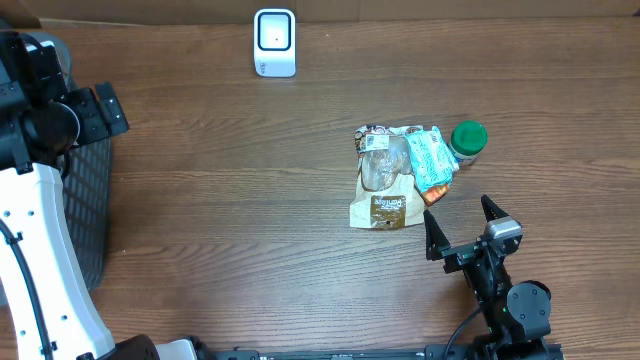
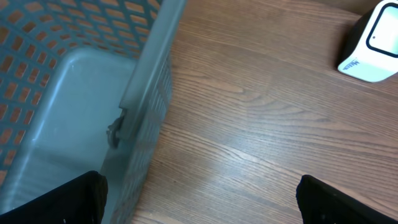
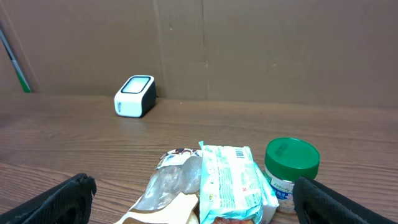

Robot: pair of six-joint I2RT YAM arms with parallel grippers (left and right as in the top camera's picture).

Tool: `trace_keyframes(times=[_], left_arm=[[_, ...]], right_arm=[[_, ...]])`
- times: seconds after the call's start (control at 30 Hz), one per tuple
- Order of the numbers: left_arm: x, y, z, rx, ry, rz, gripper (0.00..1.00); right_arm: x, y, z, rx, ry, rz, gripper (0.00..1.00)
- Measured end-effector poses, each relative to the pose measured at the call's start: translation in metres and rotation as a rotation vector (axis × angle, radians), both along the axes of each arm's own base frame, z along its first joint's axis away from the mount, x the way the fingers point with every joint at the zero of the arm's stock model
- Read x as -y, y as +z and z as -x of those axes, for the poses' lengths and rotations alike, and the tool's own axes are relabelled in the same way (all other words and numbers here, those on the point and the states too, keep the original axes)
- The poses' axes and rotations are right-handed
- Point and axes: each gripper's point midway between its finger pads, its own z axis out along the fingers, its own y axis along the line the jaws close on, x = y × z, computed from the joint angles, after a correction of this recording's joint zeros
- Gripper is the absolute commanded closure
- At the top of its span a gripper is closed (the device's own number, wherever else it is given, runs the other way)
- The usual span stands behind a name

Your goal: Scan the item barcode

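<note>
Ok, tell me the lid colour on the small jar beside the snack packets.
Green, a round plastic lid on the small jar, clearest in the right wrist view.

Open tabletop between scanner and packets

The table shows brown wood grain under a smooth, low sheen. The barcode scanner is smooth white plastic with a glossy face. The basket is dull grey moulded plastic lattice. The snack bag is crinkled clear film with a tan, paper-looking label. The teal packet is shiny wrinkled film. The jar lid is green plastic. The cardboard wall looks matt.
</note>
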Motion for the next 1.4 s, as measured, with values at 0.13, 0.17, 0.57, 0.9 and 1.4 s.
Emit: trace_keyframes(times=[0.13, 0.17, 0.57, 0.9, 1.4], left_arm=[[0.016, 0.017, 0.005, 0.047, -0.038, -0.017, 0.0], [0.03, 0.025, 0.007, 0.07, -0.073, -0.023, 0.01], [0.088, 0.103, 0.043, 0.695, -0.26, -0.1, 0.0], [0.129, -0.018, 0.082, 0.934, -0.452, -0.16, 0.01], [0.135, -0.124, 0.102, 0.892, -0.563, -0.333, 0.0]], right_arm=[[0.0, 0.0, 0.0, 0.0, 0.0, 0.0, 0.0], [0.0, 0.0, 0.0, 0.0, 0.0, 0.0, 0.0], [0.0, 0.0, 0.0, 0.001, 0.0, 0.0, 0.0], [0.0, 0.001, 0.0, 0.002, 0.0, 0.0, 0.0], [0.0, 0.001, 0.0, 0.003, 0.0, -0.001, 0.0]])
